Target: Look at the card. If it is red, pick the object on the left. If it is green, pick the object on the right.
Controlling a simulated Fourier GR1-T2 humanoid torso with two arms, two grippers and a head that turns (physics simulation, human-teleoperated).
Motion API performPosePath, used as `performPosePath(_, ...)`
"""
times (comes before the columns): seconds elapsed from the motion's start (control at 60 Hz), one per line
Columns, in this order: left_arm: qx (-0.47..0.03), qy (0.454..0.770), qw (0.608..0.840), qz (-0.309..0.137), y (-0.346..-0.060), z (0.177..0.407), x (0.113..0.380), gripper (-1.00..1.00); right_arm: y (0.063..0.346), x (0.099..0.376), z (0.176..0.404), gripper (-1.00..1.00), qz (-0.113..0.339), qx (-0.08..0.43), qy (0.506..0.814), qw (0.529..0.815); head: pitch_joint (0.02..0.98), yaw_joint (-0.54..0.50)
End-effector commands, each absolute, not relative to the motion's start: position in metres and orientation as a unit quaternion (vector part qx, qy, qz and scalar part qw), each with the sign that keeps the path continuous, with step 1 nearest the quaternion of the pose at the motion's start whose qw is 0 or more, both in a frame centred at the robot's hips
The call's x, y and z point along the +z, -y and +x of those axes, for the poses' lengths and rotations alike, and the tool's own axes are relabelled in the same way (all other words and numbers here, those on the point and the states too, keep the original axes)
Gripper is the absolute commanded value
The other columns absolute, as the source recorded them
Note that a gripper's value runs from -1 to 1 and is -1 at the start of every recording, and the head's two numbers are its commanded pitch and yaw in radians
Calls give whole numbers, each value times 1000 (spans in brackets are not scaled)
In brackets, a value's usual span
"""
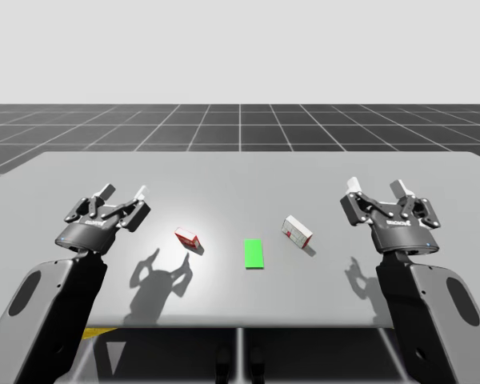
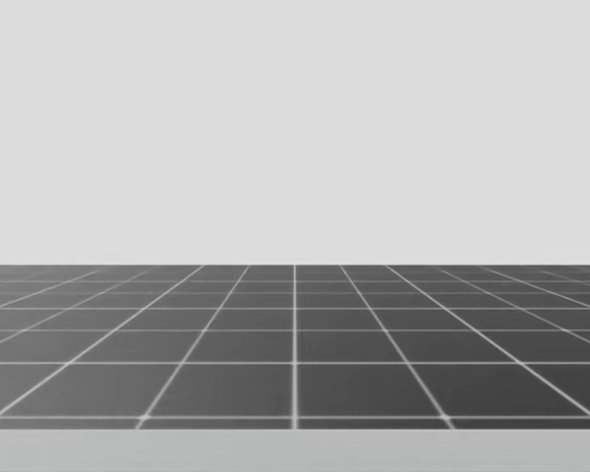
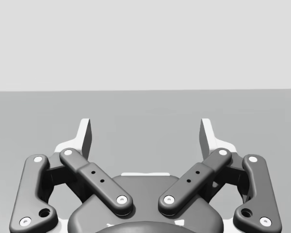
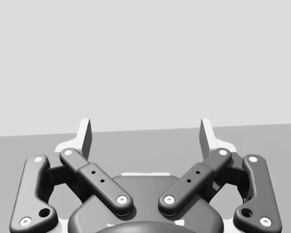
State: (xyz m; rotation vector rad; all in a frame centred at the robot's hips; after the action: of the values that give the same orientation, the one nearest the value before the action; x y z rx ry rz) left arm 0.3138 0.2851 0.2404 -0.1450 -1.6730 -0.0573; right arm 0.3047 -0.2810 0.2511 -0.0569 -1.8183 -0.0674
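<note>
The white box (image 1: 297, 232) lies on the table (image 1: 240, 172), just right of the middle of the frame, near the green card (image 1: 254, 254). Green means pick this one, not the red box (image 1: 188, 238) at the left. It looks small, light and stiff, maybe a bit slick. I would grab its two long sides. My right tool (image 1: 378, 187) and left tool (image 1: 123, 192) are wide open, holding nothing.
</note>
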Motion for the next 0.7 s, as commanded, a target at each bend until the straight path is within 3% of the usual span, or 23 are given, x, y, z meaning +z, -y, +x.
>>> performPosePath(0.017,-27,743,666,-62,-285,313,241,-1000,281,250,303,-1000,-22,-36,785,618,82,0)
performPosePath(0.2,-26,743,667,-61,-285,313,241,-1000,282,250,306,-1000,-18,-29,781,623,108,-2)
performPosePath(0.317,-26,743,666,-60,-285,313,241,-1000,283,250,307,-1000,-24,-34,781,623,173,-3)
performPosePath(0.7,-30,743,667,-53,-285,314,240,-1000,282,251,308,-1000,-33,-39,781,623,528,3)
